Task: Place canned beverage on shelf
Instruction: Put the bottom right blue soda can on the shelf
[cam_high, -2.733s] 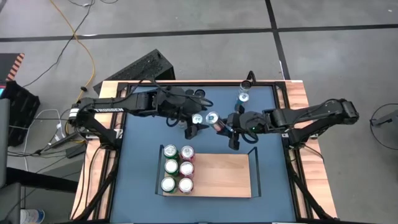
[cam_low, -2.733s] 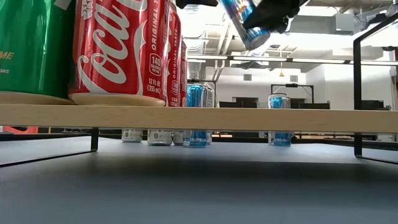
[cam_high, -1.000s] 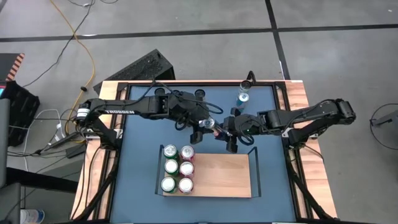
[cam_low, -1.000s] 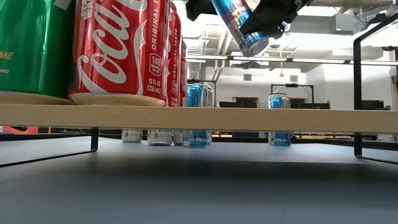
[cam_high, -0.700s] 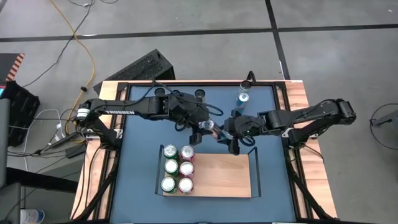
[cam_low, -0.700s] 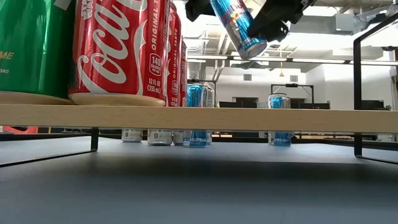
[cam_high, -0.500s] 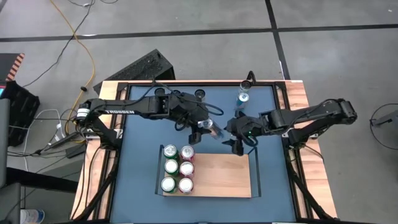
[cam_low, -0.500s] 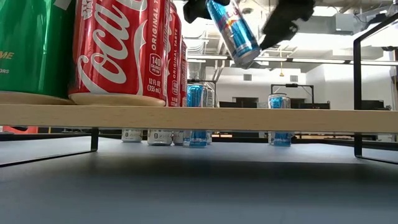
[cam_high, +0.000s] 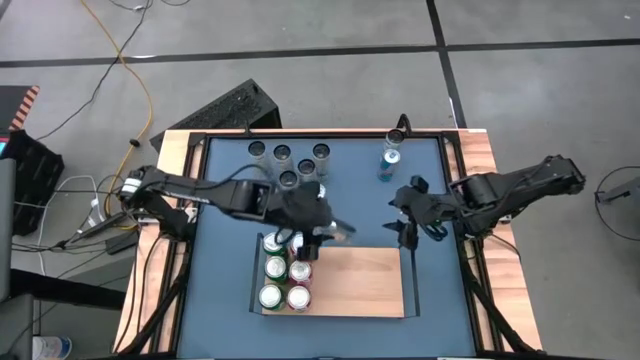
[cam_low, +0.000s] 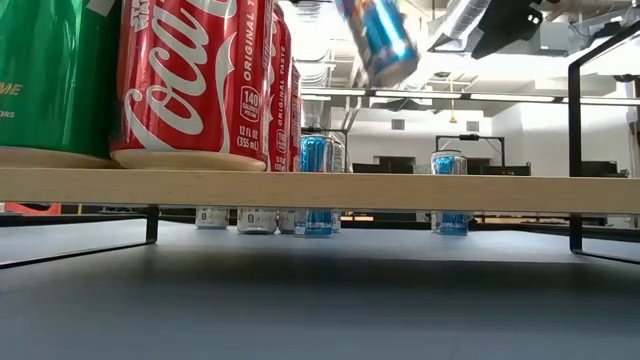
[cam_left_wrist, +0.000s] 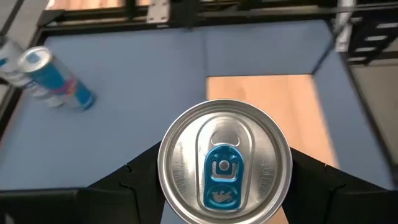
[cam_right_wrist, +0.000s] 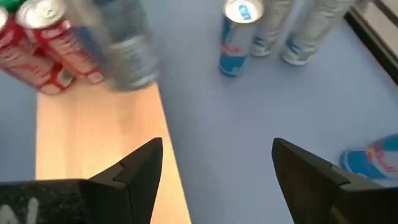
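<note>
Where labels face out, red cans (cam_low: 195, 80) read "Coca-Cola Original Taste".

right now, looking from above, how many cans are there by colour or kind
Green cans on the shelf: 3
Red cans on the shelf: 3, one partly hidden under the left gripper
Slim cans standing on the tabletop: 8
Slim can held in the left gripper: 1
Total: 15

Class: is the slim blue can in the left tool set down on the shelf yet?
No: slim blue can hangs tilted above the light-wood shelf.
</note>
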